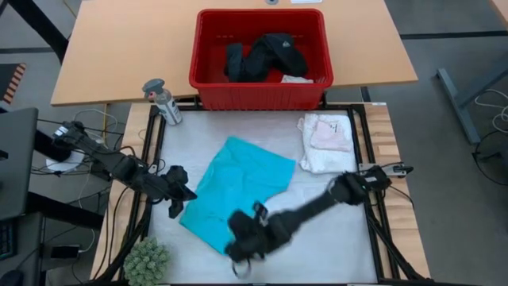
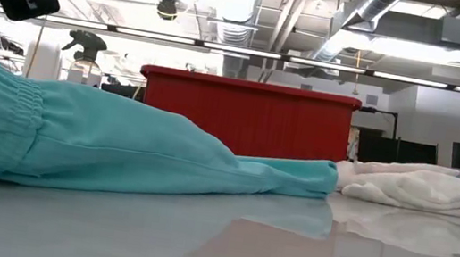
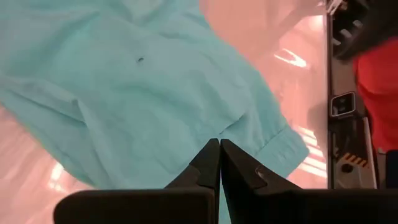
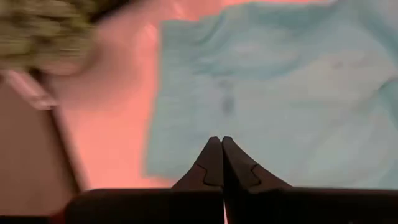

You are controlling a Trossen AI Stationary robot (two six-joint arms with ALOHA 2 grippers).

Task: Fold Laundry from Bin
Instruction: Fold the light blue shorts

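Note:
The turquoise shorts lie spread flat on the white table top, also seen in the low view [image 2: 102,142]. The red bin [image 1: 260,56] stands on the wooden table behind, with black clothing [image 1: 266,56] and a small pale piece [image 1: 298,78] inside. My left gripper [image 1: 184,199] hovers at the shorts' left edge, shut and holding nothing [image 3: 219,149]. My right gripper [image 1: 240,253] hangs over the shorts' near corner, also shut and empty [image 4: 221,146]. A folded white and pink pile [image 1: 325,141] rests at the far right.
A spray bottle [image 1: 163,99] stands at the far left corner by the bin. A green spiky plant [image 1: 147,260] sits at the near left corner. Black rails [image 1: 367,159] frame the table top. Bare table shows near the front edge and right of the shorts.

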